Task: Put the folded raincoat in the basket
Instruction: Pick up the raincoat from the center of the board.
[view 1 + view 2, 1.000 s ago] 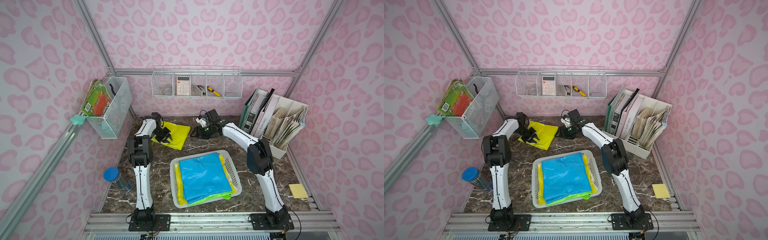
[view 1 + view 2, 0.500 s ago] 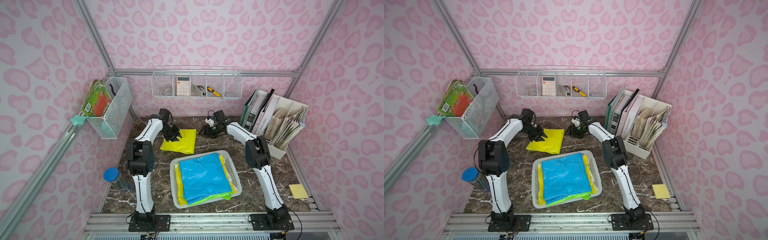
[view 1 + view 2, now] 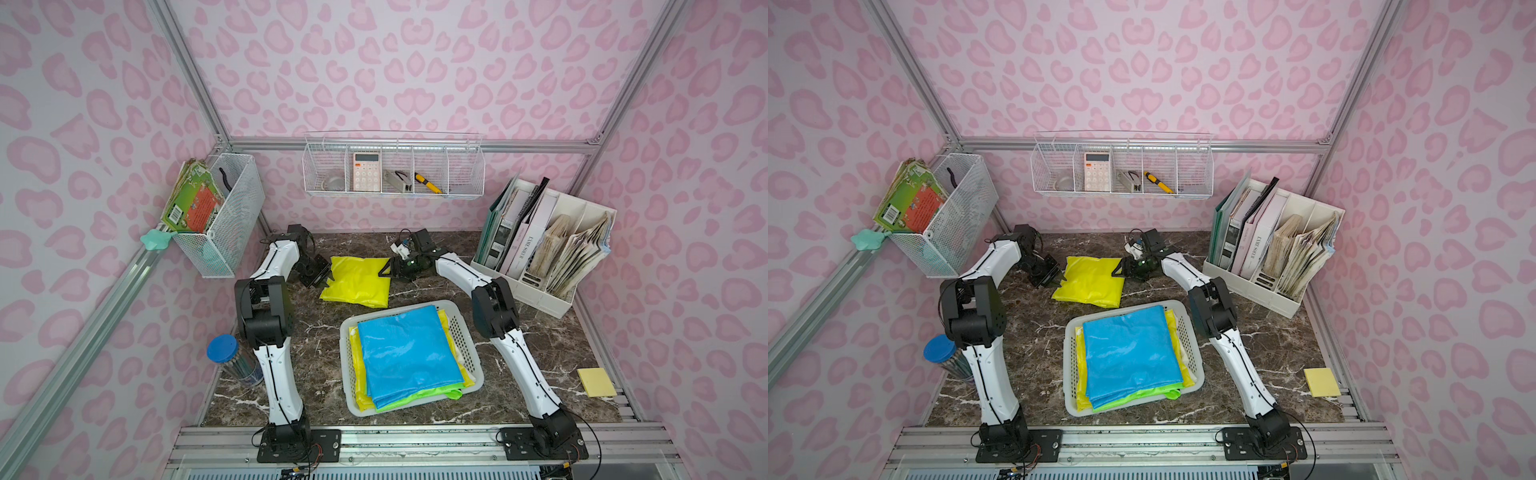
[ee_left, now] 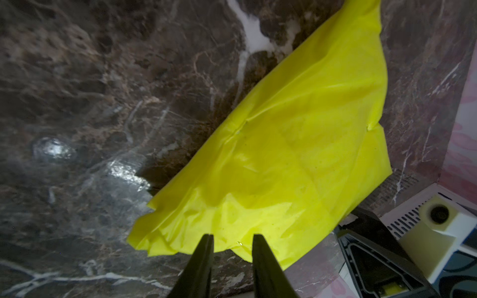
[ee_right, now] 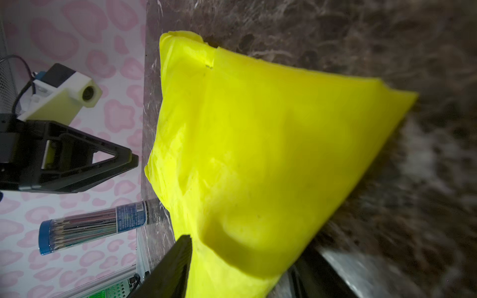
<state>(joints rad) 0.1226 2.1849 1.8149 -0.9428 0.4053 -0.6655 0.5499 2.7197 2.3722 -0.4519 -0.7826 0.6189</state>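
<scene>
I am judging the task hardly begun: the folded yellow raincoat (image 3: 357,281) is lying on the table (image 3: 316,349) behind the basket (image 3: 462,336), my right hand (image 3: 385,271) gaping wide around one edge, my left hand (image 3: 327,279) narrow at the other, grip unclear.

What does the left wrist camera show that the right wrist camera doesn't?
Only the left wrist view shows both fingers of the left gripper from behind, with a gap between them at the raincoat's near edge. Only the right wrist view shows the pencil tube with its blue cap. Both show the yellow raincoat lying on the marble table, outside the basket, and both catch some of each arm's gripper. The right gripper straddles a corner of the raincoat.
</scene>
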